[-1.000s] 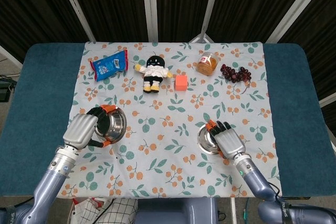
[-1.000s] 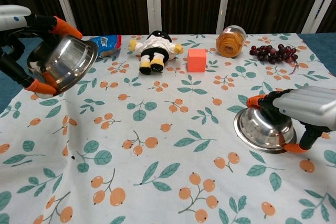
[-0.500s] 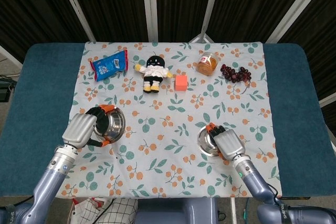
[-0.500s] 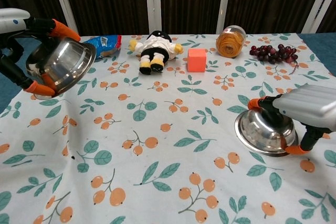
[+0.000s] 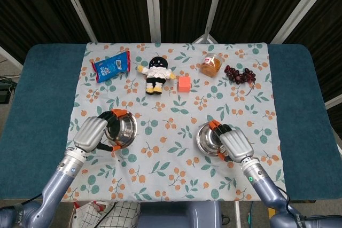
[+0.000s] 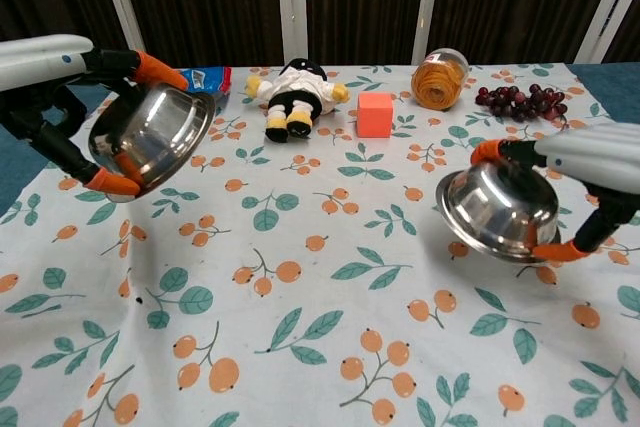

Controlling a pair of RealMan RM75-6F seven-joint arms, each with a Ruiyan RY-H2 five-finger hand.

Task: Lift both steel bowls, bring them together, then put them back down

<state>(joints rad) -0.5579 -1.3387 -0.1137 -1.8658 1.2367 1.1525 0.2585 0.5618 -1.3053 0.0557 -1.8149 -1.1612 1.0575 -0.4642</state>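
Note:
My left hand (image 5: 95,133) (image 6: 60,87) grips a steel bowl (image 5: 122,128) (image 6: 152,136) by its rim, held off the cloth and tilted with its mouth facing the table's middle. My right hand (image 5: 234,144) (image 6: 590,177) holds the other steel bowl (image 5: 208,139) (image 6: 497,210) by its rim, raised above the cloth and tilted toward the left. A wide stretch of floral tablecloth (image 6: 310,277) separates the two bowls.
Along the far edge lie a blue snack packet (image 5: 111,66), a plush doll (image 5: 156,75), an orange cube (image 5: 184,83), a jar (image 5: 211,64) and dark grapes (image 5: 240,74). Blue padding (image 5: 32,105) flanks the cloth on both sides.
The right bowl has left the cloth and moved left and up in my right hand. My left hand has carried its bowl to the right, toward the middle.

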